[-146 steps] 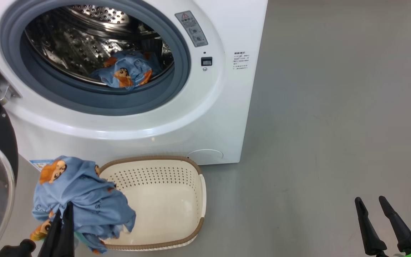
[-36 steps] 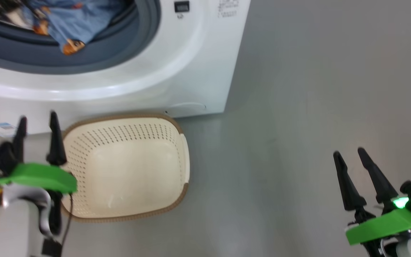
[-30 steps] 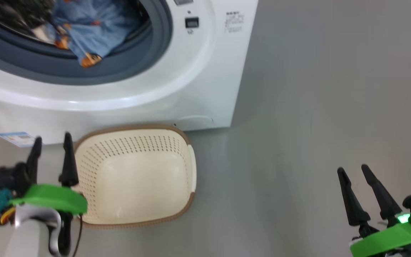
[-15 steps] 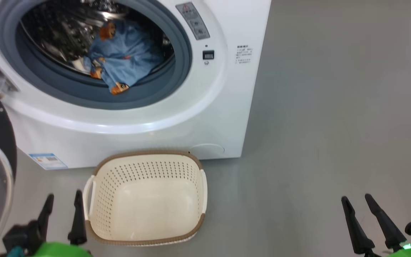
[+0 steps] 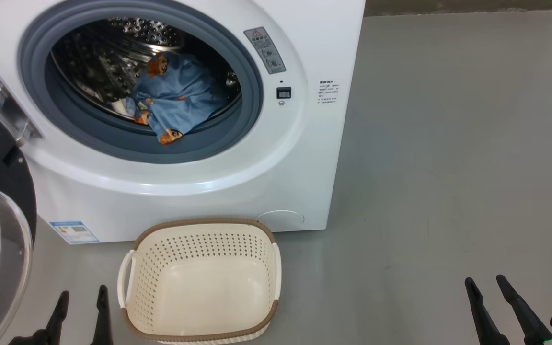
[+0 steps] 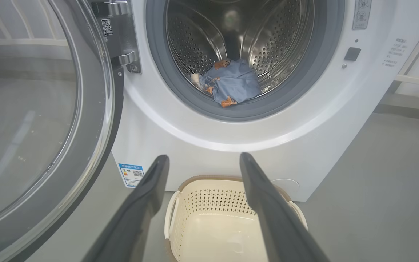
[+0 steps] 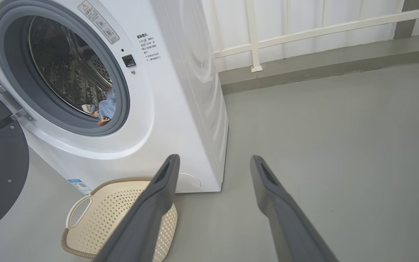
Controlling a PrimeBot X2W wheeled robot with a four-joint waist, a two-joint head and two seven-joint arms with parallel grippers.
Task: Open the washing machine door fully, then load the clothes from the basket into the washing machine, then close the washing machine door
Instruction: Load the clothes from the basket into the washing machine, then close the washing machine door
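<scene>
Loading looks done: the clothes point(image 5: 175, 98) lie at the drum's front edge in the washing machine point(image 5: 185, 191), and the basket point(image 5: 199, 223) at its foot is empty. The washing machine door point(image 5: 3, 191) hangs open, not yet closed. The left gripper point(image 5: 83, 291) and right gripper point(image 5: 484, 279) hover spread, empty.

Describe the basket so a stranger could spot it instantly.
Find the big white washing machine with its round door swung open. On the grey floor directly in front of it sits the basket. It alone is cream plastic, with perforated walls, a brown rim and side handles.
</scene>
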